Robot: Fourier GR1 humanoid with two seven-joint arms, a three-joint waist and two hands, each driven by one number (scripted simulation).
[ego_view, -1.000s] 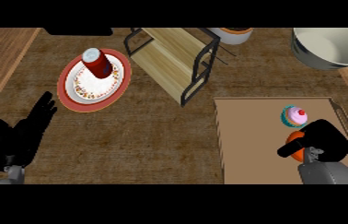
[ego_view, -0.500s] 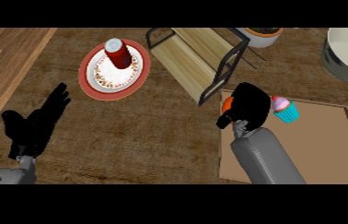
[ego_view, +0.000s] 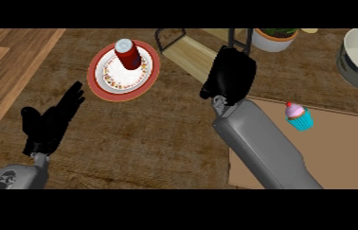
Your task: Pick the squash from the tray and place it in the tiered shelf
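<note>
The right hand (ego_view: 229, 77) is at the upper centre, over the wooden shelf (ego_view: 192, 56); I cannot tell if its fingers are closed, and the squash is not visible. The left hand (ego_view: 52, 120) rests open at lower left.

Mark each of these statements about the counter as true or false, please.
1. A cupcake sits on the tray. True.
2. The red bottle lies on the bare counter. False: it stands on the plate.
3. The right hand is over the tiered shelf. True.
4. The left hand holds the cupcake. False: it holds nothing, its fingers straight.
5. A potted plant stands beyond the shelf. True.
</note>
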